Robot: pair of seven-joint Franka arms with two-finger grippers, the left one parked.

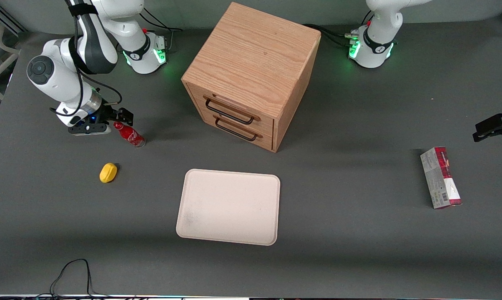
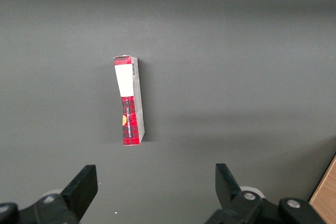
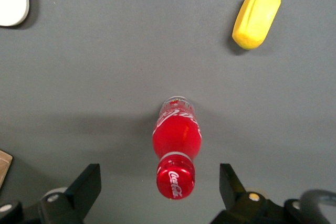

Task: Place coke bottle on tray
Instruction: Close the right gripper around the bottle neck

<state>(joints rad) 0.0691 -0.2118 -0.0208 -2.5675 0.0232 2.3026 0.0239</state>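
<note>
Coke bottle [image 1: 129,134] stands on the table [image 1: 359,241], cap between the spread fingers of the gripper [image 3: 160,187], untouched by either. Gripper is released, directly above the cap. Yellow lump [image 1: 108,172] sits nearer the front camera. Tray [image 1: 229,206] lies well apart, at the bottle's 4 o'clock in the front view.

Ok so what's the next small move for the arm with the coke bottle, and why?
Probably lower a little and shut the fingers. The gripper is open, one finger on each side of the coke bottle, which stands on the table, ungrasped. The tray lies bare, nearer the front camera.
</note>
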